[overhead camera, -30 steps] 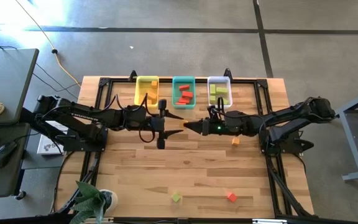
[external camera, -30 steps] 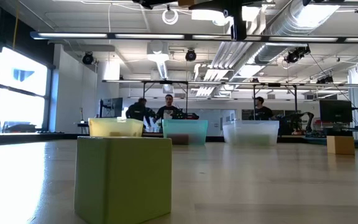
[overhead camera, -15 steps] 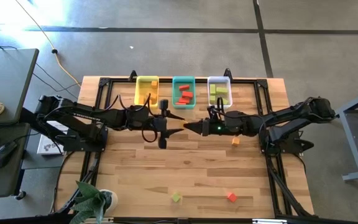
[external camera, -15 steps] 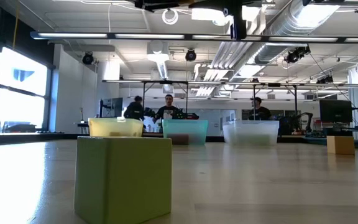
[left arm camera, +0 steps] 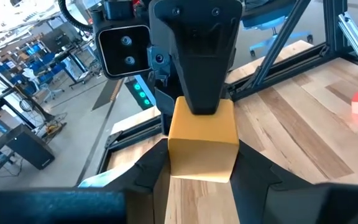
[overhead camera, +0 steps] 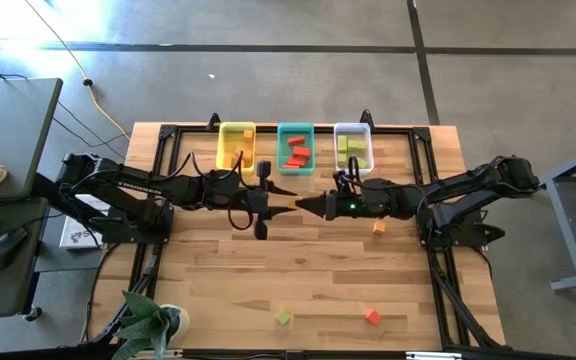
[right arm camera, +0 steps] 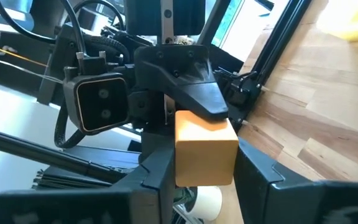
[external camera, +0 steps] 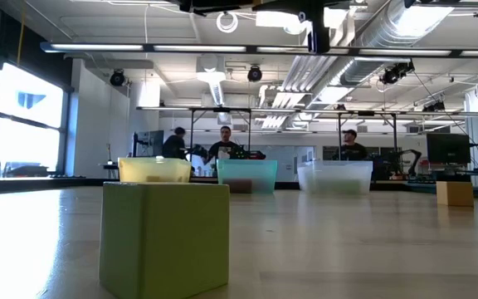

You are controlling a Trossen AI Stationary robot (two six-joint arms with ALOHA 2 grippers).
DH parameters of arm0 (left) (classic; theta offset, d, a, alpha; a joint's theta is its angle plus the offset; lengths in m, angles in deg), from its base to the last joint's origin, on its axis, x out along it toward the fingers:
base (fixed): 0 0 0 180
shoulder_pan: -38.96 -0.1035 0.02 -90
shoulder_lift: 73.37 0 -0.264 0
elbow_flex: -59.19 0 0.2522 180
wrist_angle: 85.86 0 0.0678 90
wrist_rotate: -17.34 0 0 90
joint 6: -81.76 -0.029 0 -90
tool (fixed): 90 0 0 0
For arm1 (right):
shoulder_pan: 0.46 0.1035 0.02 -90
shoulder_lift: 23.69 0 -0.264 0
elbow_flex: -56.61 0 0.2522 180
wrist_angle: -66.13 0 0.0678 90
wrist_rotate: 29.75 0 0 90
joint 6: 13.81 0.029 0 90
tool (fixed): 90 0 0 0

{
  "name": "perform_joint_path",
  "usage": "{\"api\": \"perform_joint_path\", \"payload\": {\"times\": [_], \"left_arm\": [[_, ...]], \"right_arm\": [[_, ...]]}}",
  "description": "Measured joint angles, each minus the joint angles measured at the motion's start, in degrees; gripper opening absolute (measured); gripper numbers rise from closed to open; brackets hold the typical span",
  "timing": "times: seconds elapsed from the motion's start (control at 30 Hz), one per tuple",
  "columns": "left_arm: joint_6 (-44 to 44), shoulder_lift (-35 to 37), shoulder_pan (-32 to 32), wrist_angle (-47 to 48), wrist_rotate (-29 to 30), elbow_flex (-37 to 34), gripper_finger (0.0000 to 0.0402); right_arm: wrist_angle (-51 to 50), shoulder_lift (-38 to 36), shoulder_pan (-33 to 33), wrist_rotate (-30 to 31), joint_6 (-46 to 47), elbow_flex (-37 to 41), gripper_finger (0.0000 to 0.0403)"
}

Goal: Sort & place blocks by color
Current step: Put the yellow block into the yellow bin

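Pincers are meeting at the centre of the high view: the left pincer (overhead camera: 280, 200) and the right pincer (overhead camera: 302, 204) are both clamping 1 orange block (left arm camera: 202, 138) above the counter (overhead camera: 318, 270). At the frame's top, orange, red and green blocks are lying sorted in the yellow bin (overhead camera: 235, 146), teal bin (overhead camera: 295, 147) and clear bin (overhead camera: 352, 146). Loose on the counter are sitting an orange cube (overhead camera: 378, 227), a green cube (overhead camera: 284, 317) and a red cube (overhead camera: 372, 316).

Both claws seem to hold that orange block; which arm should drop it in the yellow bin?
Left. The left claw sits closer to the yellow bin than the right claw; both touch the orange block.
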Motion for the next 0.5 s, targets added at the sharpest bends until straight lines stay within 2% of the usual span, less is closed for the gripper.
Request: {"api": "perform_joint_path", "payload": {"times": [0.27,0.37,0.5], "left_arm": [[-0.02,-0.02,-0.59,5.08,2.03,0.00,0.0104],[-0.02,-0.02,-1.40,9.08,5.05,0.00,0.0104],[0.00,-0.04,-3.34,15.34,12.91,0.00,0.0107]], "right_arm": [[-2.54,0.11,-0.55,2.13,-3.07,0.00,0.0232],[-4.09,0.09,-1.69,2.07,-4.50,0.00,0.0257],[-6.51,0.02,-4.05,2.11,-7.63,0.00,0.0265]]}}
